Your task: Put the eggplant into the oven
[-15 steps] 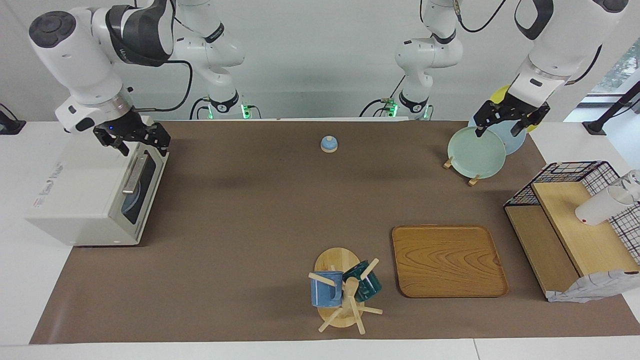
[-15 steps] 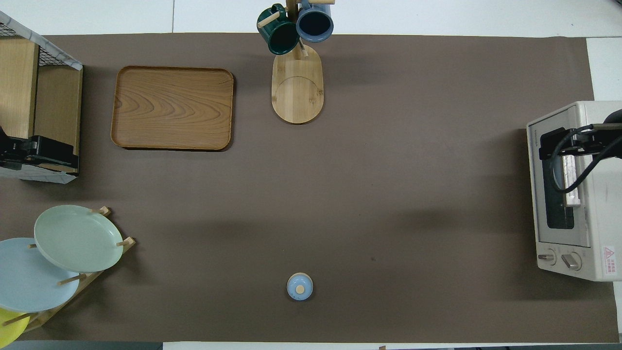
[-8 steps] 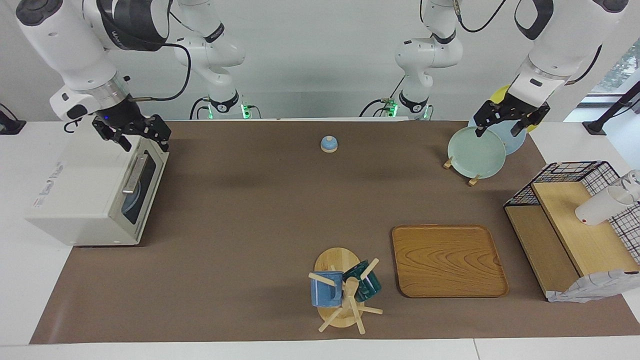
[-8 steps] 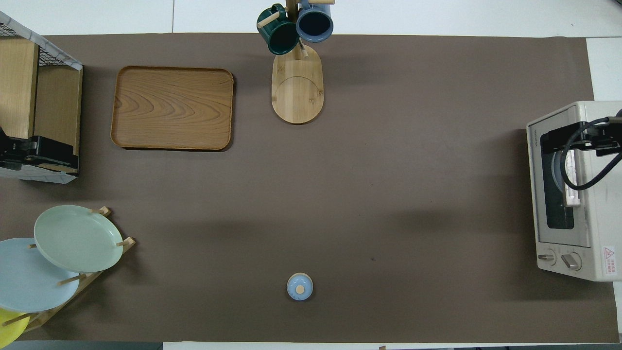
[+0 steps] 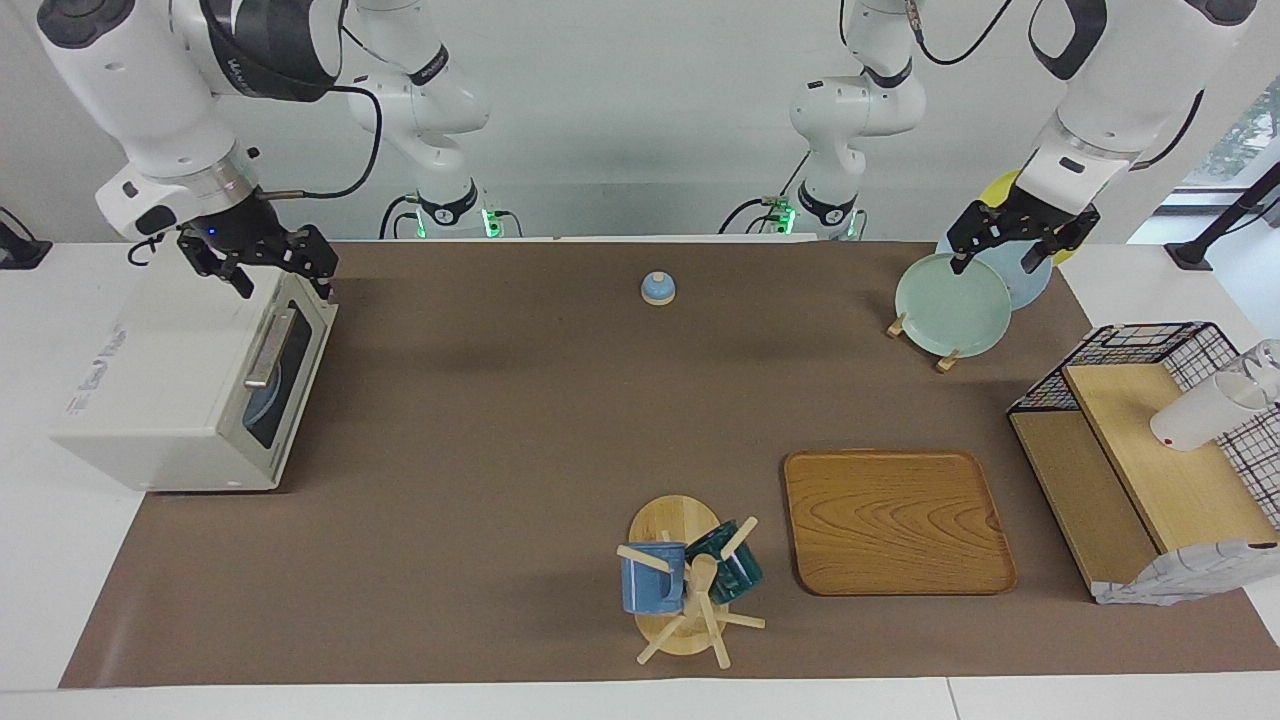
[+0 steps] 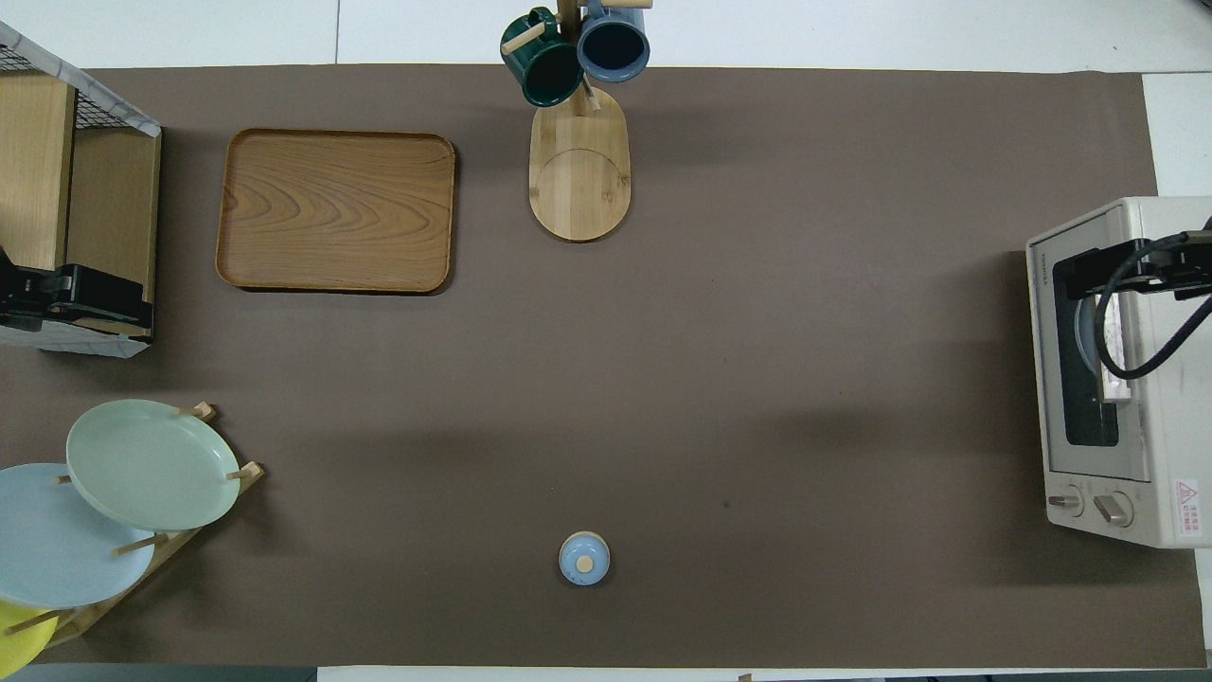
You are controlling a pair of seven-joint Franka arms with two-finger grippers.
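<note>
The slim dark eggplant shows in neither view, so where it lies cannot be told. The boxy cream-white toaster oven (image 5: 190, 385) sits at the right arm's end of the table, half on the brown mat (image 5: 500, 420), with its dark glass door shut, the metal bar handle (image 5: 268, 347) across the top of the door and two knobs (image 6: 1098, 505) at the end of the front panel nearer the robots. Something pale blue and round shows dimly through the glass.

The right gripper (image 5: 272, 270) hangs over the oven's top edge near the middle of its length, above the handle and apart from it; its black fingers (image 5: 318, 262) are spread wide with nothing between them. The left gripper (image 5: 1000, 248) hovers high up between the plate rack and the shelf at the left arm's end, its fingers parted and empty; the pale green plate (image 5: 952, 304) leans in the wooden rack in front of a light blue plate (image 6: 57, 540) and a yellow one (image 6: 14, 637).

A small blue lid with a wooden knob (image 5: 658, 288) lies on the mat near the robots, between the two arms. Farther out stand a wooden mug tree (image 5: 690, 600) with a blue mug (image 5: 650, 580) and a dark green mug (image 5: 730, 565), and beside it a rectangular wooden tray (image 5: 895, 520). A wire-and-wood shelf (image 5: 1140, 450) holds a white cup (image 5: 1200, 412) lying on its side.
</note>
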